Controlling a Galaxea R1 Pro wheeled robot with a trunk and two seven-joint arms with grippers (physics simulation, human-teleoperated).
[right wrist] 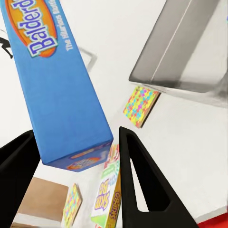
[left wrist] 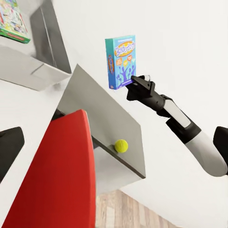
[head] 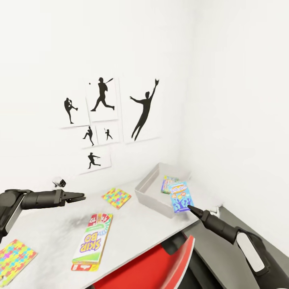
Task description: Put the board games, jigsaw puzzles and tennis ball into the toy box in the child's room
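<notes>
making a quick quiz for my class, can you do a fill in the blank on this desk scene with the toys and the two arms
1. The right gripper holds a small ____ board game over the toy box.
2. The tennis ball lies on the lower ____ grey end unit of the table.
3. The Skip-Bo box lies flat on the ____ table top.
4. The left gripper holds ____.

Missing words: blue; dark; pale; nothing

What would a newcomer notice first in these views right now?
The blue game box, pinched in the right gripper and held over the near rim of the grey toy box, where another game already lies. Next, the red-yellow-green Skip-Bo box lying flat on the table.
</notes>
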